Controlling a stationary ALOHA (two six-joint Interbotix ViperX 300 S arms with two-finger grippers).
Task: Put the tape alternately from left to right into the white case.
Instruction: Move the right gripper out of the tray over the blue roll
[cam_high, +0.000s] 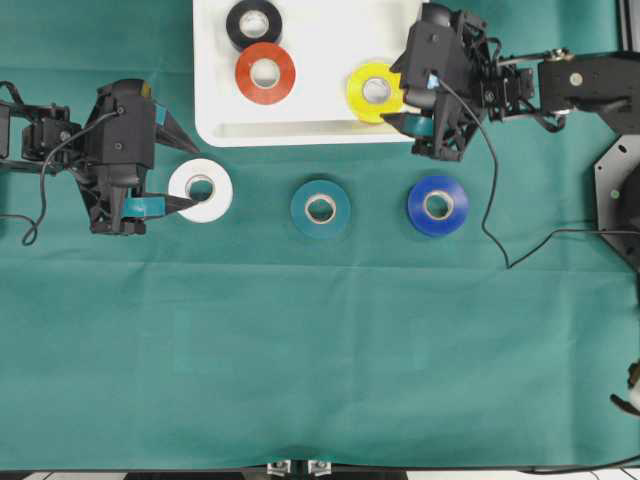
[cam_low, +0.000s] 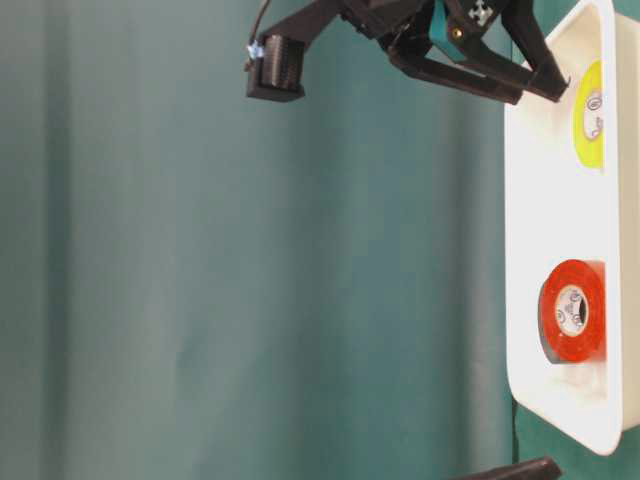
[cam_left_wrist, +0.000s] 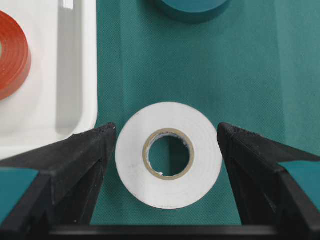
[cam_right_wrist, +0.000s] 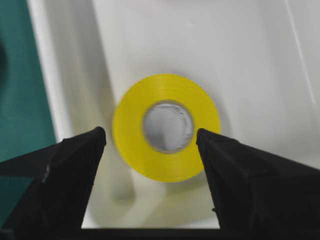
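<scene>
Closest to your left wrist camera, the white roll (cam_left_wrist: 169, 154) lies flat on the green cloth (cam_high: 300, 330), squarely between the fingers of your left gripper (cam_left_wrist: 167, 142), which stands released and wide with a small gap to the roll on each side. The white case (cam_left_wrist: 82, 75) sits just beyond the left finger, the orange-red roll (cam_left_wrist: 12, 55) inside it.

Your right gripper (cam_right_wrist: 150, 137) is also spread and grasping nothing; the yellow roll (cam_right_wrist: 166, 126) lies in the case straight ahead, just past its fingertips, near the case's rim. The black roll (cam_high: 253, 22) is in there too, making 3 rolls placed. The teal roll (cam_high: 320, 208) and blue roll (cam_high: 437, 205) wait on the cloth, well apart.

Judging by the alternation, the white roll looks like your step in hand. Keep the roll centred, sink until the fingertips reach the cloth, then close evenly across its widest part so it doesn't squirt sideways. Lift clear of the case rim before carrying across, and set it down away from the orange-red roll.
</scene>
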